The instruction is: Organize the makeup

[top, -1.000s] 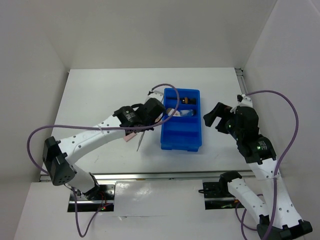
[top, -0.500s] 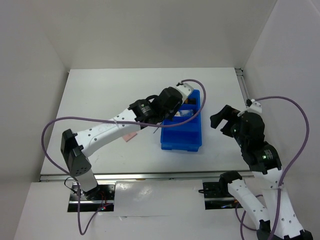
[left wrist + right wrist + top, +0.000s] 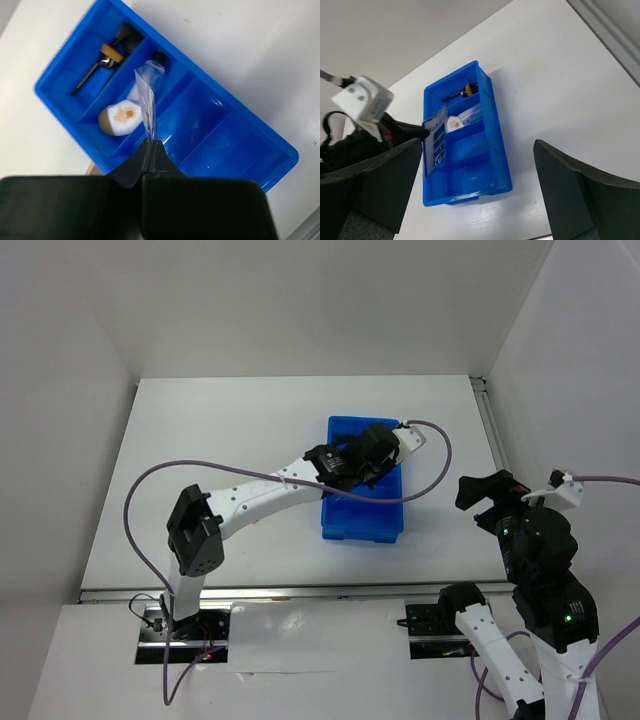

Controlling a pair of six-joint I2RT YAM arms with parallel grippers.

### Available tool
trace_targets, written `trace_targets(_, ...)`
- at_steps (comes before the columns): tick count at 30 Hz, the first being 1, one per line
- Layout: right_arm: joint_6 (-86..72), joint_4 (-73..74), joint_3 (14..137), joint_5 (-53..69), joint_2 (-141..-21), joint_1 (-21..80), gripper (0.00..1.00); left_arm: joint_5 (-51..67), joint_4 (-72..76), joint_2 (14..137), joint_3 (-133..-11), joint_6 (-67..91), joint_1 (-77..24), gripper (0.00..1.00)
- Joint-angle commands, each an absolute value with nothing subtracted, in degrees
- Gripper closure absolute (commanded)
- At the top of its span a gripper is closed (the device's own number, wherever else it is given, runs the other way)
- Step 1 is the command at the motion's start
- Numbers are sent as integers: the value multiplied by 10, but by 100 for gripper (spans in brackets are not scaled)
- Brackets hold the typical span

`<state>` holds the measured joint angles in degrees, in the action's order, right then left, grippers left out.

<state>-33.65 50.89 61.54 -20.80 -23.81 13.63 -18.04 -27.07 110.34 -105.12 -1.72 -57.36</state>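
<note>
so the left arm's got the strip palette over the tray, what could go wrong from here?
1. The left gripper pinches the white strip palette with dark squares by one edge only; it could swing or slip.
2. It appears to hang over a divider of the blue plastic tray, near the white-tan oval; dropped here, it may land propped on either.

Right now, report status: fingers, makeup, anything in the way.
Left fingers shut on white strip palette, above blue tray. Right fingers open, empty, off beside tray. Nothing visibly blocking the drop.
</note>
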Motion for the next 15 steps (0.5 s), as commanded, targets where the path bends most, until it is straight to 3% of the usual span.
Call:
trace_targets(1, -344, 525, 635, -230, -245, 137, 0, -159, -238, 1123, -1056, -26, -577, 100)
trace_targets(15, -338, 525, 635, -236, -245, 137, 0, -141, -241, 1173, -1043, -10, -577, 100)
